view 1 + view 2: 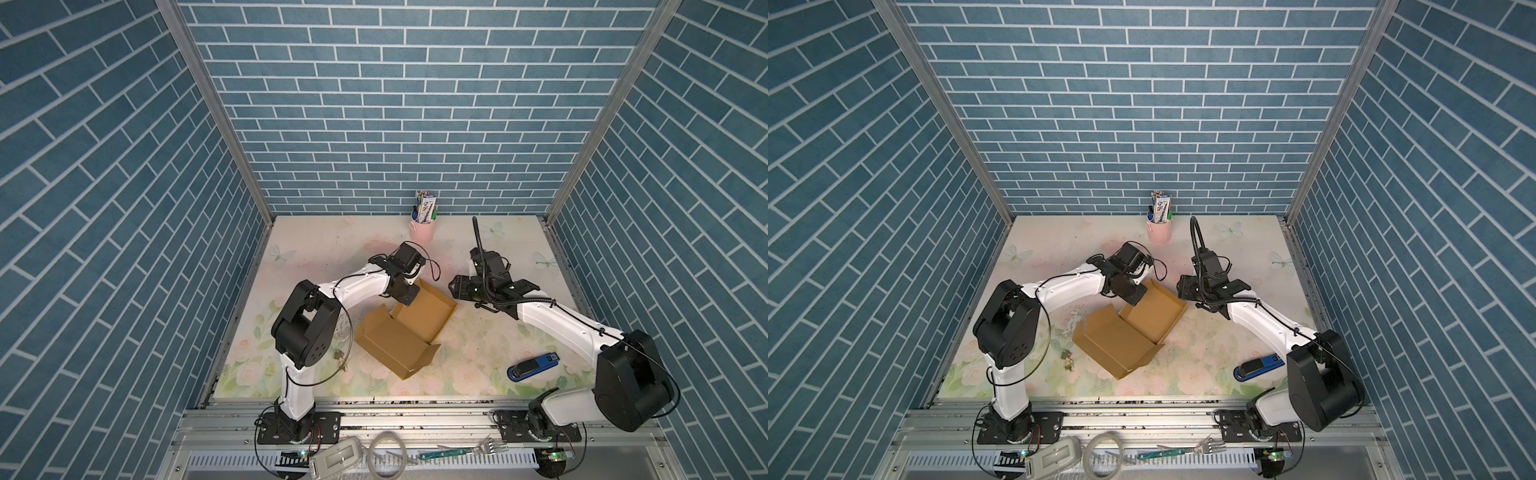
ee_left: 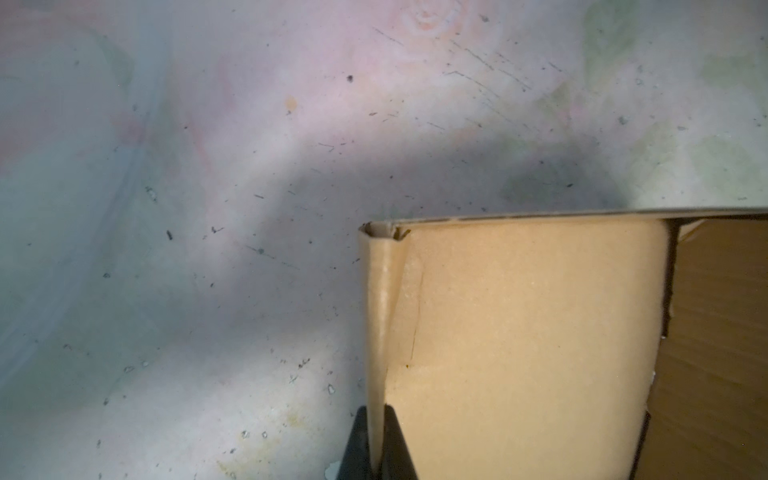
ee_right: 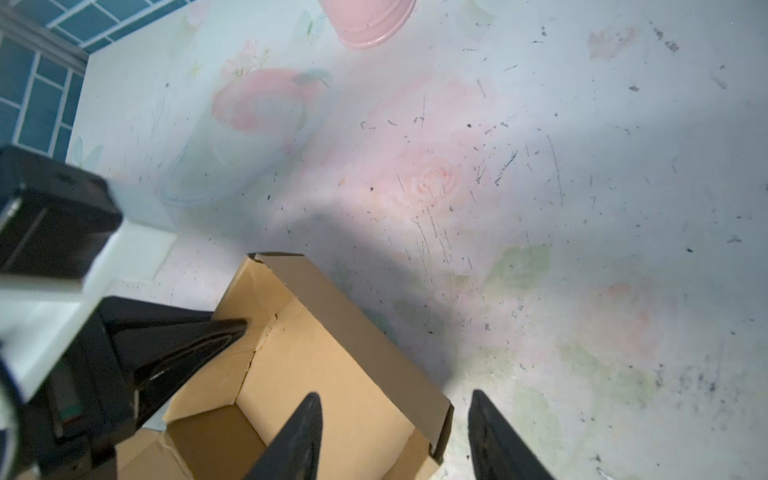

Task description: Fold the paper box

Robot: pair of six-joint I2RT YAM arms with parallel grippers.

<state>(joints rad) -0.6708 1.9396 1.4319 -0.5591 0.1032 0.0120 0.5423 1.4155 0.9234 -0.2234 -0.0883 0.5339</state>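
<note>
My left tool (image 2: 376,417) is pinched down narrow on the paper box (image 1: 405,328). In the left wrist view its two black tips clamp a thin upright wall from either side, close to that wall's corner. My right tool (image 3: 395,411) stands about half spread and holds nothing. One of its fingers (image 3: 307,428) hangs over the inside of the box and the other over bare desk (image 3: 582,291), with the end of a raised wall between them. I cannot tell whether either finger touches the cardboard.

The box sits mid-desk between my two arms, turned at a slant. In both top views its far half is a shallow tray with walls up, and its near half is a panel spread toward the front edge with short flaps raised along its sides. Only the top views give me that whole outline. The left wrist view shows just the gripped wall and a flap beside it. The right wrist view shows the left tool biting the tray's wall from outside.

To the right of the box I have open desk. A blue stapler (image 1: 534,366) lies well apart toward the right front. A pink cup (image 1: 422,230) stands by the back wall, apart from the box's far corner.
</note>
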